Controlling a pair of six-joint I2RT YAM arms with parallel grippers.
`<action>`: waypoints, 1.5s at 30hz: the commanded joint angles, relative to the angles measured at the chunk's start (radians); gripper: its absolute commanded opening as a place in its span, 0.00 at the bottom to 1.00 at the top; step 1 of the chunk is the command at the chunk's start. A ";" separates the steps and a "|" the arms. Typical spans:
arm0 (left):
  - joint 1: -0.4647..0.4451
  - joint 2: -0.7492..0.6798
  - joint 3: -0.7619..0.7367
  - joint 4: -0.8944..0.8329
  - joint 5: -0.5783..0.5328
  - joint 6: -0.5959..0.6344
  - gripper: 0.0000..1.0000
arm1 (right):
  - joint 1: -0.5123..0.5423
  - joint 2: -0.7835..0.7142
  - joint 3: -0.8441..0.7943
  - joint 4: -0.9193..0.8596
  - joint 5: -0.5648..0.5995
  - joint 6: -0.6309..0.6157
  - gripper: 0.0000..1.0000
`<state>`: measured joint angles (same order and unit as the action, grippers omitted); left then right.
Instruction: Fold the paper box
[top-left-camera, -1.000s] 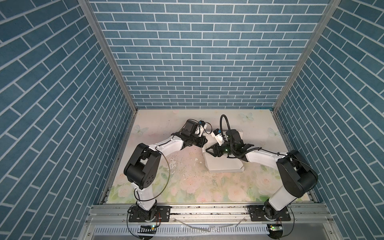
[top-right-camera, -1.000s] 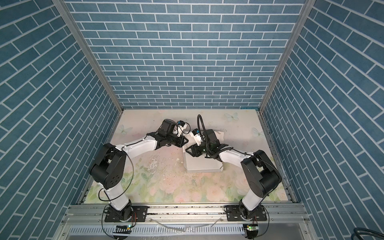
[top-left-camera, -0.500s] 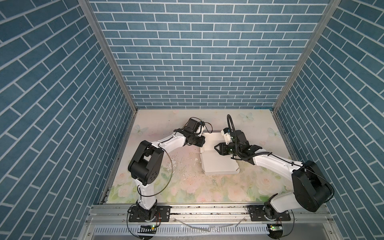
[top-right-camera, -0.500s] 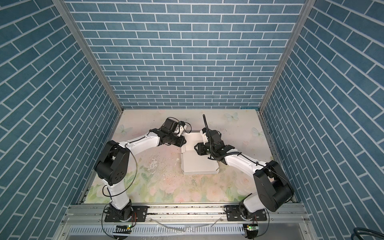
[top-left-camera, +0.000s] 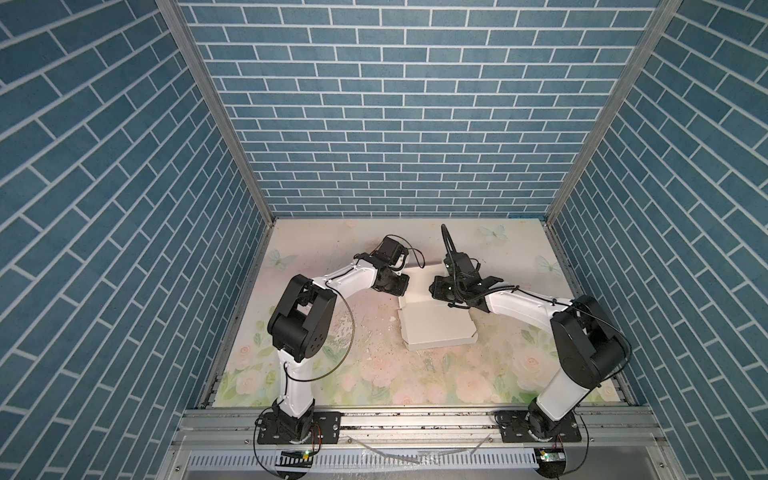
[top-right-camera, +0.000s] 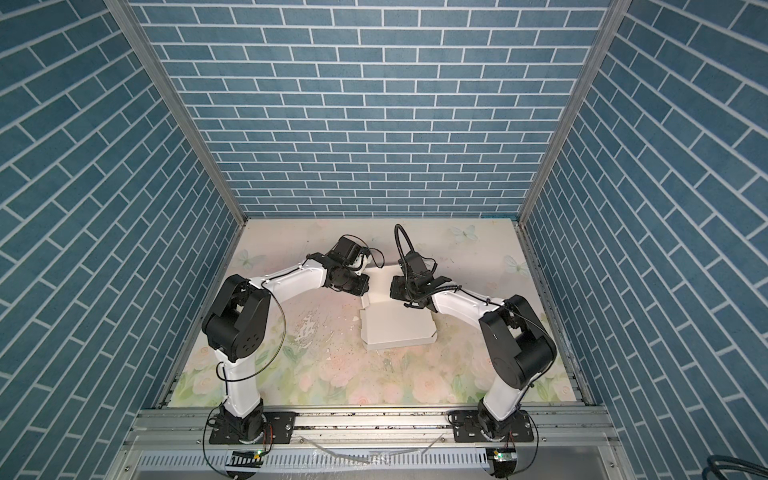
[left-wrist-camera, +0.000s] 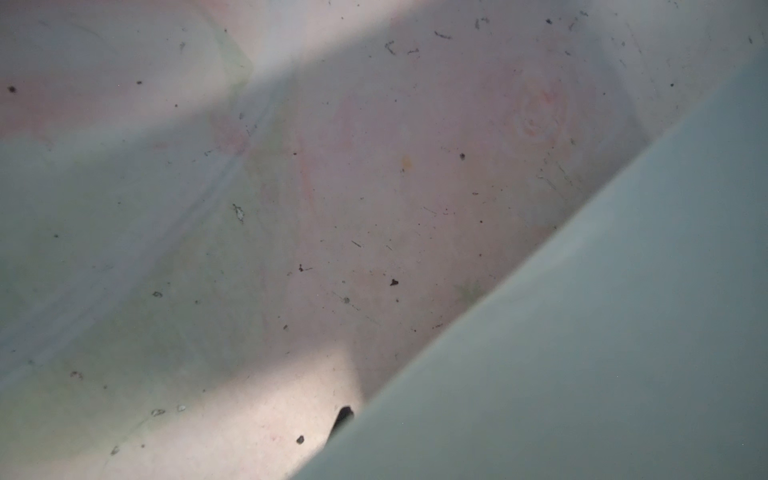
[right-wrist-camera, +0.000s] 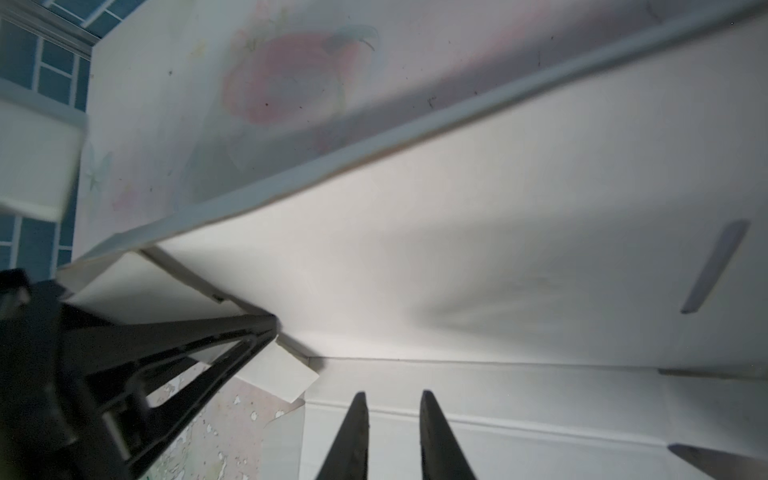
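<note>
The paper box is white cardboard and lies mid-table, with its rear panel raised between the two grippers. My left gripper is at the box's left rear corner. In the right wrist view its fingers meet at the tip, pinched on a flap edge of the box. My right gripper hovers over the fold line with a narrow gap and nothing between its fingers. The left wrist view shows mostly the mat, with a blurred white panel hiding the jaws.
A floral mat covers the table, with small white flakes left of the box. Blue brick walls close in three sides. A metal rail with both arm bases runs along the front edge.
My right gripper's jaws have narrowed a good deal, and its elbow swung outward and then back in. My left gripper has kept its pinch at the box's left rear corner.
</note>
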<state>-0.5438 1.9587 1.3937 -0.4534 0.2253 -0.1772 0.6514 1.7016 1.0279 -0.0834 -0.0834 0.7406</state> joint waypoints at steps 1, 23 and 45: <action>-0.002 0.035 0.023 -0.080 -0.060 -0.005 0.15 | 0.010 0.030 0.046 0.004 0.023 0.067 0.22; -0.056 0.046 0.110 -0.238 -0.317 -0.045 0.00 | 0.050 0.056 0.054 0.025 0.123 0.141 0.19; -0.094 -0.193 -0.513 0.615 -0.547 -0.127 0.00 | 0.109 -0.302 -0.165 0.247 0.256 0.525 0.48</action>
<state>-0.6334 1.7500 0.9424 0.0845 -0.2691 -0.3180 0.7418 1.3911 0.9138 0.0410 0.1196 1.1332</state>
